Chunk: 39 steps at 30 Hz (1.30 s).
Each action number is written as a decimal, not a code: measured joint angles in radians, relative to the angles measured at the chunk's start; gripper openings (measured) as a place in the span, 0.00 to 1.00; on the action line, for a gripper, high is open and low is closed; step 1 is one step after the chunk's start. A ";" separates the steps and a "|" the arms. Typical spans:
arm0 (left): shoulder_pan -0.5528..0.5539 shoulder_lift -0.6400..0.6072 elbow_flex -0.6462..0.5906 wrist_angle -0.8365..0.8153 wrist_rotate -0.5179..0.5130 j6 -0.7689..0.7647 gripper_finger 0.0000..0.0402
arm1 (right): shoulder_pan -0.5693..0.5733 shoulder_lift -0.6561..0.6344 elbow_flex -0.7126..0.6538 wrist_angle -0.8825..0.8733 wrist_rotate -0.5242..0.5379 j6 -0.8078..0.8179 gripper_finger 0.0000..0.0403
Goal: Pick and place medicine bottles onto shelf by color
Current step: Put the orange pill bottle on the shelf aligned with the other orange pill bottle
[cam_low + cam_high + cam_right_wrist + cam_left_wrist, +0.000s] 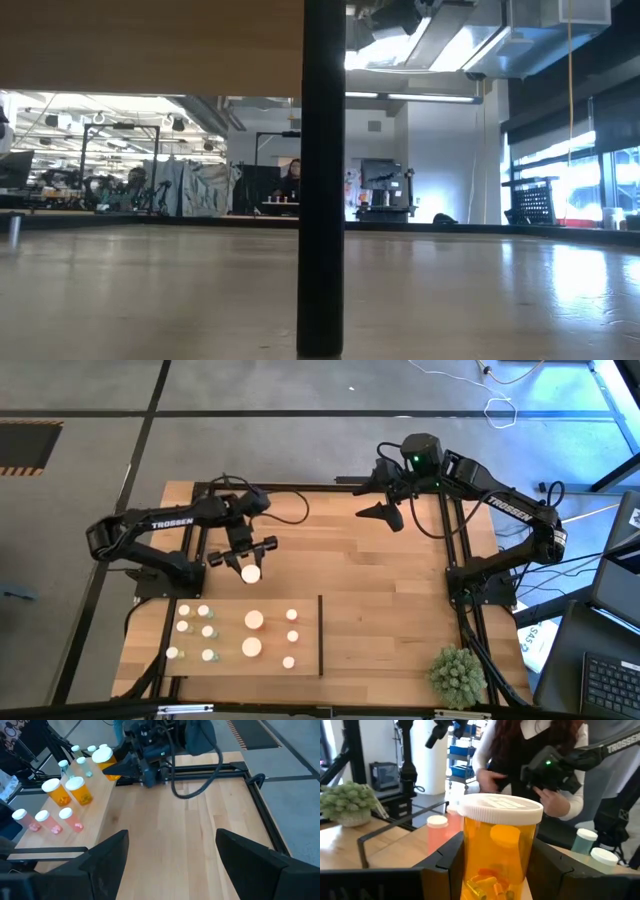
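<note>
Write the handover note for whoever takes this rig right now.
Left end effector: shut on a wide orange bottle, held just beyond the shelf's far edge.
Right end effector: open, holding nothing, parked at the table's far side.
On the shelf, all left of the dark divider: two wide orange bottles, three small pink ones, six small greenish ones, grouped by colour.
No loose bottles show on the table. The plant ball sits at the near right corner.
Left to do: place the held bottle, likely with the orange pair.
</note>
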 joint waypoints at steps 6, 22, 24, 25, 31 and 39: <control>-0.024 0.055 0.000 0.025 0.002 0.000 0.38 | 0.000 0.000 0.000 0.002 0.000 0.001 0.75; -0.111 0.124 0.000 0.029 0.002 0.080 0.38 | 0.000 0.000 0.000 0.002 0.000 0.002 0.75; -0.123 0.124 0.000 0.029 0.001 0.074 0.38 | 0.000 0.000 0.000 0.002 0.000 0.002 0.75; -0.127 0.124 0.000 0.029 0.001 0.075 0.38 | 0.000 0.000 0.000 0.002 0.000 0.002 0.75; -0.120 0.124 0.000 0.030 0.001 0.071 0.38 | 0.000 0.000 0.000 0.002 0.000 0.002 0.75; -0.129 0.124 0.000 0.035 0.001 0.078 0.38 | 0.000 0.000 0.000 0.002 0.000 0.002 0.75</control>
